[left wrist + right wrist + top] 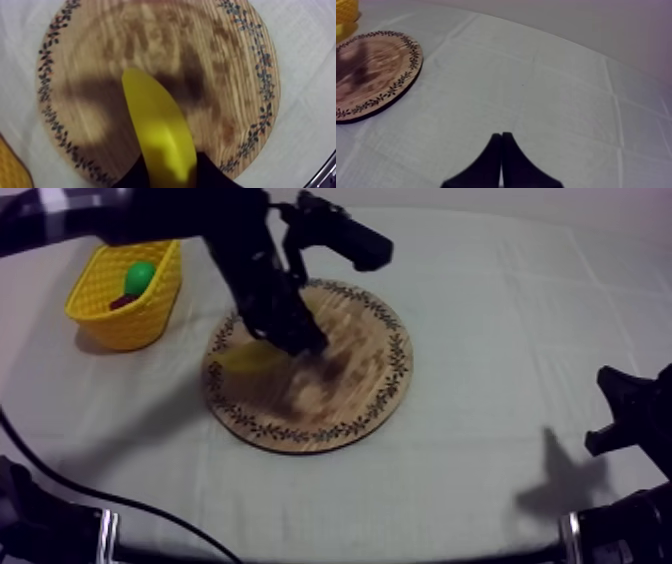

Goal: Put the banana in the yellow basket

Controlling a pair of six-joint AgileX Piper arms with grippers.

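Note:
The yellow banana (160,130) sticks out from between my left gripper's (170,176) black fingers (134,176), which are shut on its near end. It hangs over the round wooden board (220,60) and casts a dark shadow on the wood. From above, my left gripper (290,338) reaches in from the upper left over the board's (350,403) left half, with the banana (250,356) at its tip. The yellow basket (125,298) stands to the left of the board. My right gripper (501,137) is shut on nothing and rests low at the right side (625,413).
Inside the basket lie a green pear (140,276) and something small and red (122,302). A corner of the basket (10,170) shows beside the board's rim. Bare cloth (500,318) stretches right of the board.

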